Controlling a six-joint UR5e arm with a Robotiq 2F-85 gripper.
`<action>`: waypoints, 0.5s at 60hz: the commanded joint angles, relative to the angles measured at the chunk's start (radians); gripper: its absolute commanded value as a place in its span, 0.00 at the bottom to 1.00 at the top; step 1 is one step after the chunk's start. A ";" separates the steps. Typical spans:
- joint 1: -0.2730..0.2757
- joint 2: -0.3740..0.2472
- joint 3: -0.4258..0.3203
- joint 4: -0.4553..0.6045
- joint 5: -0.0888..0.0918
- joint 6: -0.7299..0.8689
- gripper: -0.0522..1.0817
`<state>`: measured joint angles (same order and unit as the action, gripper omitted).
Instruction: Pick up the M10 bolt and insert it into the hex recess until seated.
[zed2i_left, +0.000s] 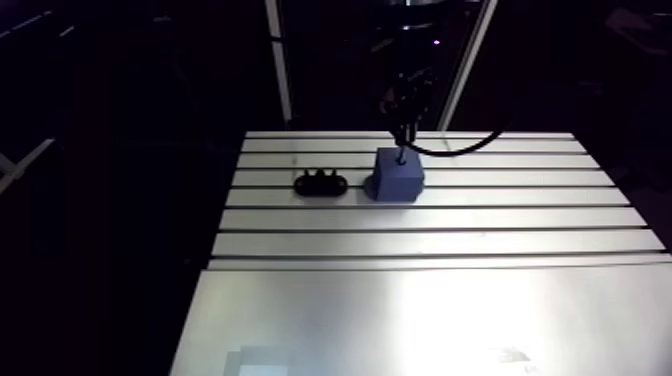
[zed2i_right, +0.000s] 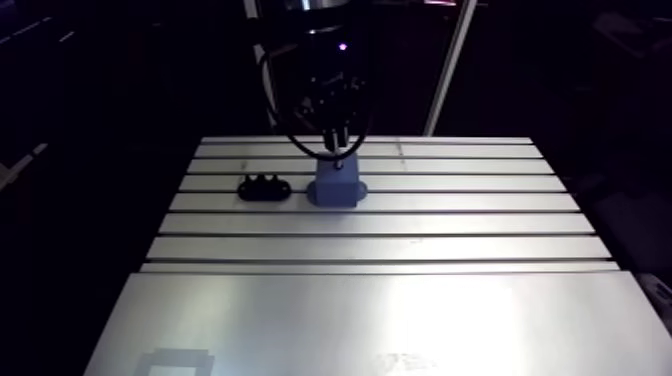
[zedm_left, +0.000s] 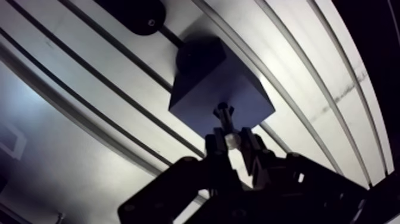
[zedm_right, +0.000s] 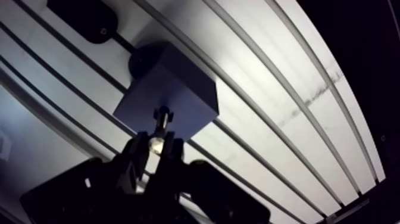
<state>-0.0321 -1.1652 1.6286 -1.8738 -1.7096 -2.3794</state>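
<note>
The M10 bolt (zedm_left: 224, 118) is held upright in the gripper (zedm_left: 232, 140). The two fingers are drawn close together and clamped on the bolt's bright head, with only that narrow gap left between them. The shank is pointed down at the top face of a blue block (zedm_left: 208, 83), and its tip is seen at or just above that face. It cannot be told whether the tip has entered the hex recess. The block is set on the slotted aluminium bench (zed2i_left: 430, 240), near its far edge. A small black fixture (zed2i_left: 321, 183) is placed just beside the block, apart from it.
</note>
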 joint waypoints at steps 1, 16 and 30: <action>0.001 0.005 -0.003 0.000 0.000 0.001 0.95; 0.001 0.005 -0.003 0.000 0.000 0.001 0.95; 0.000 0.006 -0.002 0.000 0.000 0.001 0.95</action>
<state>-0.0314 -1.1602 1.6255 -1.8738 -1.7097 -2.3791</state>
